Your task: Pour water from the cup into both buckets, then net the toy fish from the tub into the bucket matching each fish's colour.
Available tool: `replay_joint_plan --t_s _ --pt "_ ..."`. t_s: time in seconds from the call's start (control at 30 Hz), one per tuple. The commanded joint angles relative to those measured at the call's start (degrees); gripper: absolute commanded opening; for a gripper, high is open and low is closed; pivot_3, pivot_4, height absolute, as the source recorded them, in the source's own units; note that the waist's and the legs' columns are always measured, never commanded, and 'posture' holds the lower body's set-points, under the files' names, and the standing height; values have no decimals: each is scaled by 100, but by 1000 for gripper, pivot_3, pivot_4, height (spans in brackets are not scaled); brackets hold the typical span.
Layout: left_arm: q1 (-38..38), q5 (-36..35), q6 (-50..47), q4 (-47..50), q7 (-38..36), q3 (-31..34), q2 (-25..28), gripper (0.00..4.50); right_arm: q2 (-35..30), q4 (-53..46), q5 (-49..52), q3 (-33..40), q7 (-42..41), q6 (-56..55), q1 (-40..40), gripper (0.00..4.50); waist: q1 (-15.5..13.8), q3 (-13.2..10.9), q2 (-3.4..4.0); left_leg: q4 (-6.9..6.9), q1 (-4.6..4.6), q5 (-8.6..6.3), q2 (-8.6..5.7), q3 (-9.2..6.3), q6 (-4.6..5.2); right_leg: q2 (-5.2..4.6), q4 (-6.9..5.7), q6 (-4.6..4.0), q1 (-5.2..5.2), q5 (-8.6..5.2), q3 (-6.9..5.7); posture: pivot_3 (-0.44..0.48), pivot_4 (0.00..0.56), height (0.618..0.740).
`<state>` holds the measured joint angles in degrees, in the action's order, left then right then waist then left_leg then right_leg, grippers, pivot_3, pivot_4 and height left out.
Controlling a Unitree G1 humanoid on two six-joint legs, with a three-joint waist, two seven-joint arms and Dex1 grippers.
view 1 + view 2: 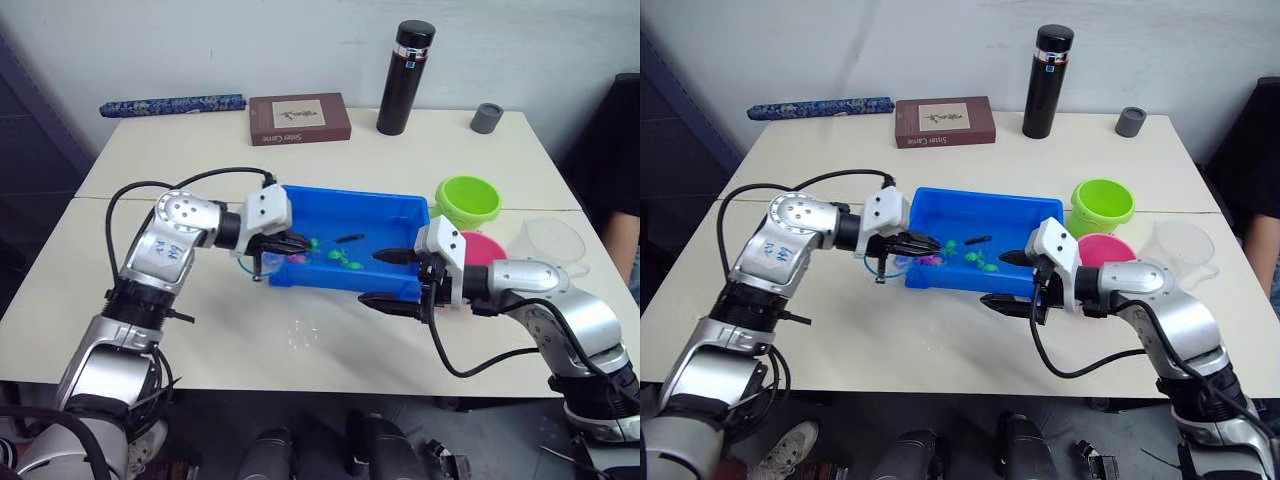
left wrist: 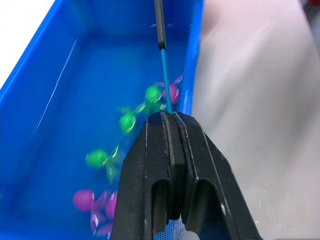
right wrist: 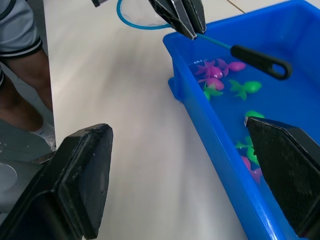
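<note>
Currently the left gripper point(image 1: 290, 243) is shut tight on the thin stem of the small round hoop net with the light blue rim point(image 3: 138, 20). The hoop hangs outside the near-left corner of the shallow bright blue rectangular plastic tub point(image 1: 398, 209), over the beige table point(image 1: 300, 345); the dark stick handle point(image 3: 260, 62) points inward over the water. So I hold the net reversed: handle over the fish, hoop off the tub.

My right gripper point(image 1: 398, 278) is spread wide and holds nothing. One finger is over the tub's near-right part, the other is in front of the near wall.

Tiny green and pink plastic toy fish point(image 2: 127, 121) cluster in the tub's near-left part, close to the held stem. From the tub, the lime green round plastic pail point(image 1: 468, 199) sits at 3 o'clock, the pink round plastic pail point(image 1: 484, 248) at 4 o'clock, and the wide clear plastic measuring cup point(image 1: 552, 243) just beyond the pink one.

My judgement for netting:
- Bring the hoop over the rim first, perhaps passing the net to the free gripper.
- Scoop low beneath one fish only.
- Lift level and slowly, since a tilted hoop may spill it.
- Check the fish's colour before choosing a pail.
</note>
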<state>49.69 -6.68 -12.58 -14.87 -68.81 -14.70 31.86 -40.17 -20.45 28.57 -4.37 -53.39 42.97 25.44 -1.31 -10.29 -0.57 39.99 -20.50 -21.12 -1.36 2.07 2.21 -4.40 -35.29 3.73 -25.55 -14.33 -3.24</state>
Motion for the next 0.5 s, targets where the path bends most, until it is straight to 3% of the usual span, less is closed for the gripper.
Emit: replay_joint_plan --t_s 0.03,0.5 --pt "106 -55 131 110 -253 -77 -80 114 -60 -288 85 65 129 170 56 4500 9 0 0 0 0 0 0 0 0 0 -1 0 0 0 0 0 150 740" --pt "-34 -58 55 391 -588 -260 -264 114 23 -298 12 -38 261 231 167 4500 1 0 0 1 0 0 0 -1 2 0 0 0 0 0 2 0 150 740"
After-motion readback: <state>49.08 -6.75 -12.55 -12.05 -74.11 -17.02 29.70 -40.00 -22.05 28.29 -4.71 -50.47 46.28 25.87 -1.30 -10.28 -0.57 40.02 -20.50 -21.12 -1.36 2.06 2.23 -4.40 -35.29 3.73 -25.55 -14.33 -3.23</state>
